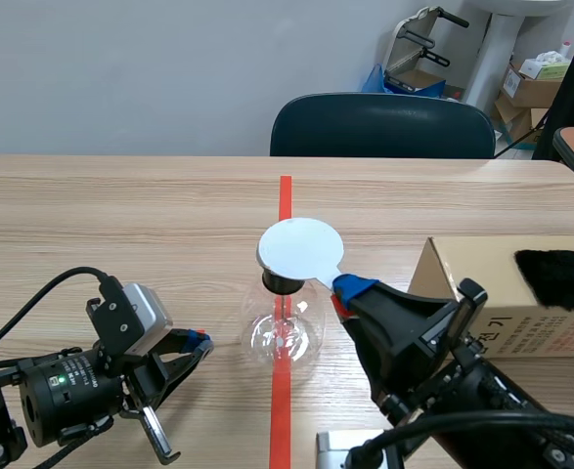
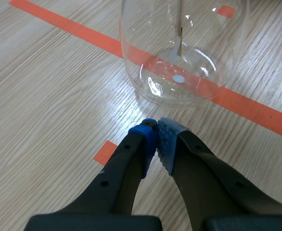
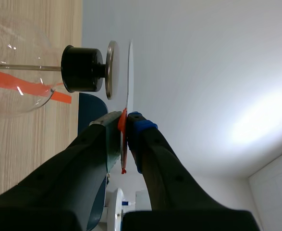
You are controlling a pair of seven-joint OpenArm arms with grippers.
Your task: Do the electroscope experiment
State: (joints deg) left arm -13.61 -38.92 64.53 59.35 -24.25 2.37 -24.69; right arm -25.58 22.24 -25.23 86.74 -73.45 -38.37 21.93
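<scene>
The electroscope [image 1: 285, 330] stands on the table [image 1: 120, 215], a cardboard box [image 1: 482, 283] to its right. The right gripper [image 1: 343, 291] pinches a white disc [image 1: 300, 248] just above the electroscope's cap. The left gripper [image 1: 198, 342] sits closed and empty beside it. A sideways push would likely tip the glass.

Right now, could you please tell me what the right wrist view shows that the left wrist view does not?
Only the right wrist view: the right pincer shut on a thin white disc, held edge-on beside the electroscope's metal cap and black stopper, with a gap showing between disc and cap. Only the left wrist view: the left pincer, shut on nothing, just short of the glass flask, and the thin strip hanging inside it. Both: the glass flask, the orange tape line and the wooden table.
</scene>
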